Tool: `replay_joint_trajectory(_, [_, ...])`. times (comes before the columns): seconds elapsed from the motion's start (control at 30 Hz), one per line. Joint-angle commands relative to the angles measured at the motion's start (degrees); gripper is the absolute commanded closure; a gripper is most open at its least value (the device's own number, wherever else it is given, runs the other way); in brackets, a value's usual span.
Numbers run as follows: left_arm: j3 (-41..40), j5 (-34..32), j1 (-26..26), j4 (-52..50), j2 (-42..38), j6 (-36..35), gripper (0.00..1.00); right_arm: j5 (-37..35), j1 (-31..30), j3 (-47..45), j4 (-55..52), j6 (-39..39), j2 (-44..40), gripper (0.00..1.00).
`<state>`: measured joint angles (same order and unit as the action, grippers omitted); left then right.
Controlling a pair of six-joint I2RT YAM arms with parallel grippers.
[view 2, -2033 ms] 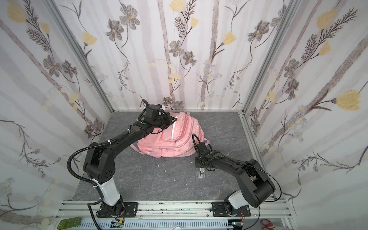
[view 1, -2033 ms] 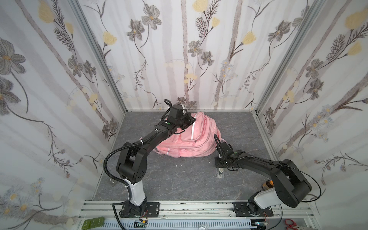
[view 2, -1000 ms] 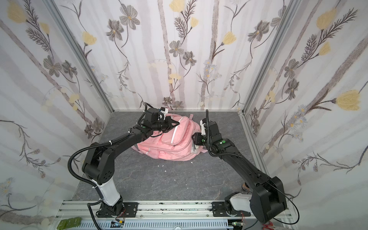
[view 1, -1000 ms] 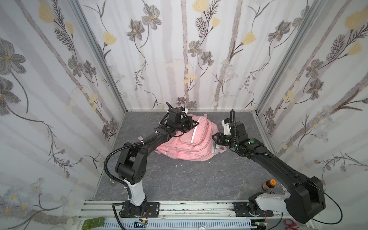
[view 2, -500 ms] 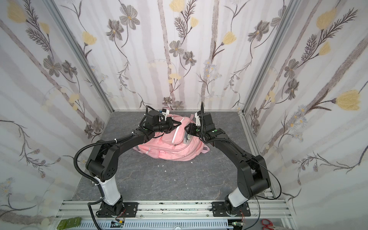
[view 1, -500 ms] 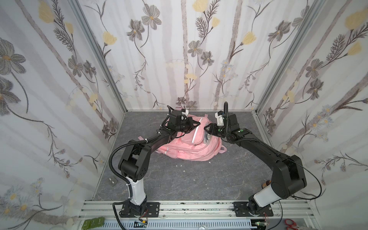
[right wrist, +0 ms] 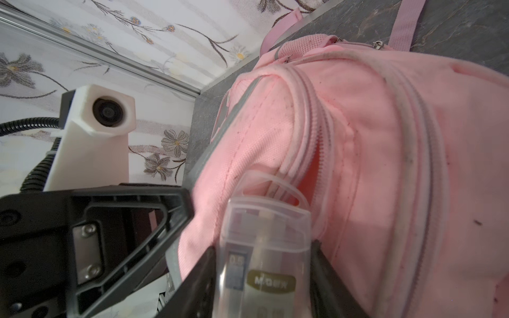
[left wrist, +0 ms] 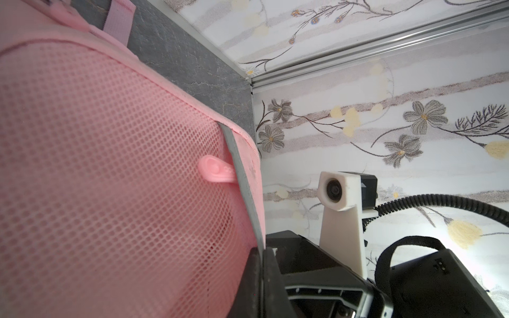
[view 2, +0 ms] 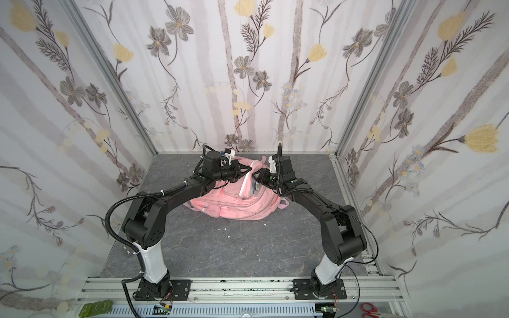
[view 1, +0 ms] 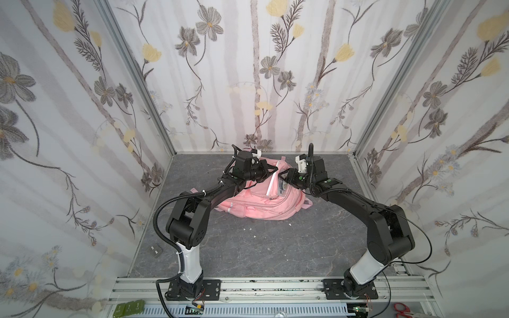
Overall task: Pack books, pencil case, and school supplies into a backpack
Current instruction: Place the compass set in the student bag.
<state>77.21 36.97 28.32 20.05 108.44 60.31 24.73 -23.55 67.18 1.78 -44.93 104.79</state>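
Note:
The pink backpack (view 1: pixel 261 205) (view 2: pixel 237 206) lies at the back of the table in both top views. My left gripper (view 1: pixel 273 172) (left wrist: pixel 261 256) is shut on the grey edge strip (left wrist: pixel 238 165) of a front pocket and holds that flap up. My right gripper (view 1: pixel 283 180) (right wrist: pixel 264 264) is shut on one of the school supplies, a small clear case (right wrist: pixel 264 236) (view 2: pixel 254 187) with whitish contents. The case's tip is at the gap of a pocket's opening (right wrist: pixel 322 157). The books and the pencil case are out of view.
Patterned walls close in the table on three sides. Small white scraps (view 1: pixel 254 236) lie on the grey table in front of the backpack. A small grey piece (view 1: pixel 155 251) lies at the front left. Red scissors (view 1: pixel 402 307) lie beyond the front rail.
My right arm has swung from the table in front of the backpack up and back to the pocket opening, carrying the clear case. My left gripper has kept the flap raised, shifting slightly right.

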Motion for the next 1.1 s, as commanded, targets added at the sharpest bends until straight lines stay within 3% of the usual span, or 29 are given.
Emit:
replay_joint_trajectory(0.0, [1.7,7.1,0.6,13.8,-0.3,1.7,1.0,4.0,-0.2,-0.2,3.2,-1.3,0.8,0.51])
replay_joint_trajectory(0.4, [1.0,6.7,1.1,14.5,-0.9,1.9,1.0,4.5,-0.3,-0.4,8.2,-7.1,2.2,0.5])
replay_joint_trajectory(0.5, [-0.8,4.8,0.5,17.9,-1.8,3.4,1.0,3.5,0.8,-1.2,6.2,-5.9,1.2,0.51])
replay_joint_trajectory(0.7, [-1.2,0.8,-0.7,14.2,-4.1,3.0,1.0,1.4,3.9,-5.2,1.4,-0.5,-3.9,0.51])
replay_joint_trajectory(0.9, [-0.6,1.3,-1.0,19.8,-3.0,10.3,1.0,1.2,4.4,-4.7,0.0,1.1,-5.2,0.52])
replay_joint_trajectory(1.07, [-1.5,2.5,-1.0,36.3,-0.3,20.3,1.0,1.0,4.7,-1.4,0.7,0.1,-3.3,0.51])
